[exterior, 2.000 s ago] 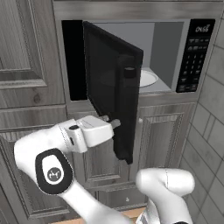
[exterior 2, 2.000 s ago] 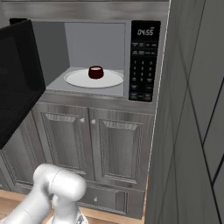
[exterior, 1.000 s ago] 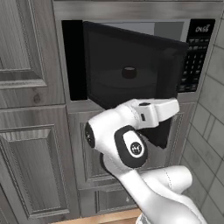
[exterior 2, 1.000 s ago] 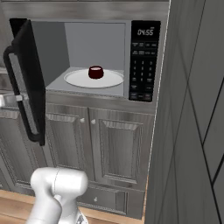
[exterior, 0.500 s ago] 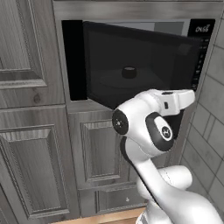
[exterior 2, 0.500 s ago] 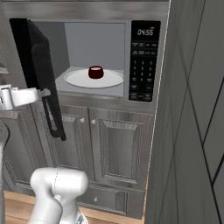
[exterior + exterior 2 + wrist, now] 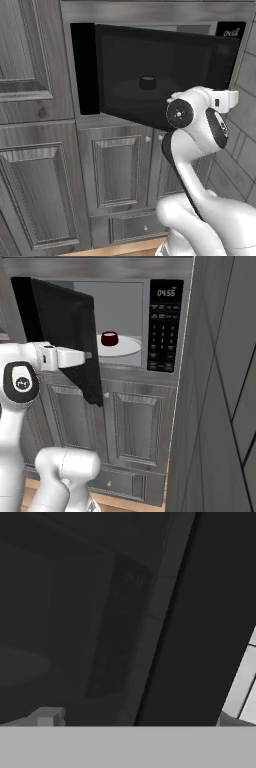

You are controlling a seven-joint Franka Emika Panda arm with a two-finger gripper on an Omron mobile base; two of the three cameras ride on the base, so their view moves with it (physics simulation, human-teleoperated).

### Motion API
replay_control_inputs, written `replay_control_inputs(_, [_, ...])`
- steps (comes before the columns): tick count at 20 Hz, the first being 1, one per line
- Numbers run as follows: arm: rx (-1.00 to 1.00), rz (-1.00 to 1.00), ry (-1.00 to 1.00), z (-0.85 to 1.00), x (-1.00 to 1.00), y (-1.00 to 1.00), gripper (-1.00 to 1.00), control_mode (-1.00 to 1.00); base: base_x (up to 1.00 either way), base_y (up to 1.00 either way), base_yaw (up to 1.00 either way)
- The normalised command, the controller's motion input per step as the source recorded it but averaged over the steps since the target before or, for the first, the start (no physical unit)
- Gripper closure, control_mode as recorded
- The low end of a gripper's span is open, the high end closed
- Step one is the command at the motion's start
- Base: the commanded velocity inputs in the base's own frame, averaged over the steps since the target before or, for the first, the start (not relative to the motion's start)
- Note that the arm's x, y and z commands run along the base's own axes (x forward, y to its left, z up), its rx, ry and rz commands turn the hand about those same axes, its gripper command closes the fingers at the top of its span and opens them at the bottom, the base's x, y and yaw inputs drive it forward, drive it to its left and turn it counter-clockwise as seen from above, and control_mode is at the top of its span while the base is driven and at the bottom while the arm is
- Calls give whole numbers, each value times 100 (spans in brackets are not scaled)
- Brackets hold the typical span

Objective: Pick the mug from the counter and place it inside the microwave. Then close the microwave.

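Mug [image 7: 109, 338] is already inside the microwave [image 7: 165, 326], sitting on the white turntable [image 7: 125, 347] near its middle, upright. Placement looks done; what's left is the door [image 7: 70, 336]

Door is partly swung in, roughly halfway shut. My gripper [image 7: 89, 356] is up against the door's outer face near its free edge, fingers spread wide, pinching nothing. In the hand view I'm looking straight at dark glass, with my finger tip [image 7: 47, 716] low in the frame

Handling, my read:
- door is a rigid hinged panel, should swing light and easy; a flat push beats a grasp
- glass face is likely slick, so push square-on near the free edge, away from the hinge, for leverage
- mug is probably small, stiff, ceramic-like; it sits well back from the opening, so the door should clear it
- risk: sliding off the glass, or door bouncing back if not latched
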Motion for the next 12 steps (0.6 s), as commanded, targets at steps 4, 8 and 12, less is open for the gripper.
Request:
replay_control_inputs(4, [11, 15, 6, 26, 59, -20, -100, -100, 0, 0, 0])
replay_control_inputs(8, [11, 19, 2, 20, 68, -23, -100, -100, 0, 0, 0])
replay_control_inputs(12, [9, 20, 1, 16, 62, -19, -100, -100, 0, 0, 0])
